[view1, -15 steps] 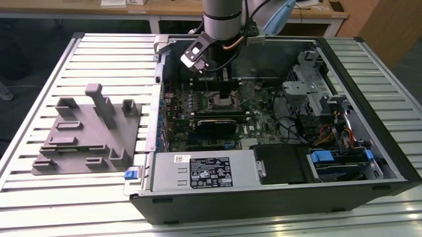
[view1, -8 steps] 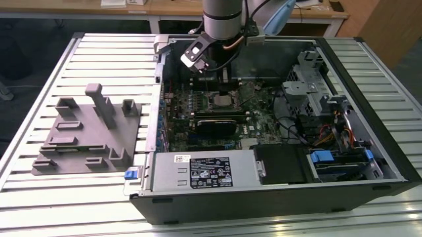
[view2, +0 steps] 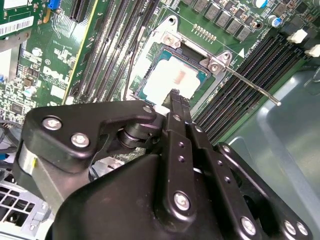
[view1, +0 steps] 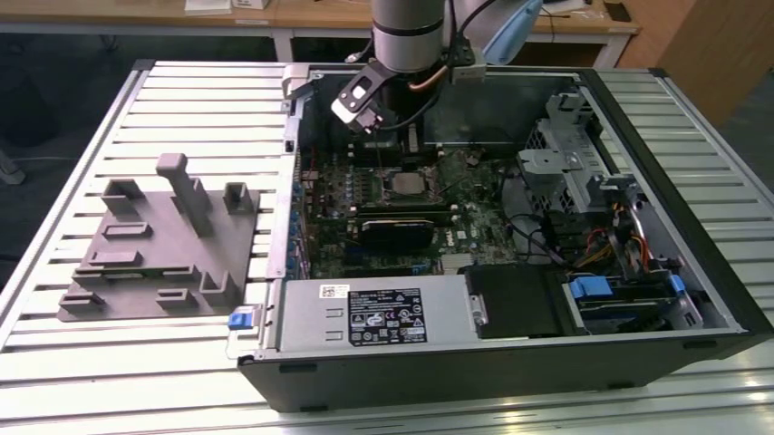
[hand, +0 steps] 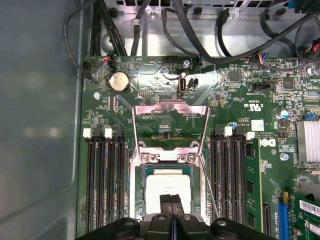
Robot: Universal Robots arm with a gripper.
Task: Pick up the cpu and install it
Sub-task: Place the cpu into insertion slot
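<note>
The cpu [hand: 167, 185] is a silvery-white square lying flat in the motherboard socket [hand: 136, 192]; in the second wrist view the cpu [view2: 172, 77] sits inside the metal frame. In both wrist views my gripper [hand: 172, 201] hovers just over the chip's near edge with its two black fingertips [view2: 175, 97] pressed together and nothing between them. In the exterior view the gripper [view1: 362, 116] hangs inside the open computer case above the cpu [view1: 405, 187].
The socket's load plate [hand: 170, 120] stands flipped open, and its lever [view2: 250, 86] sticks out sideways. Memory slots [hand: 102, 180] flank the socket. A grey fixture block [view1: 163, 245] lies on the slatted table at the exterior view's left. Cables [hand: 200, 30] and a drive cage [view1: 568, 145] crowd the case.
</note>
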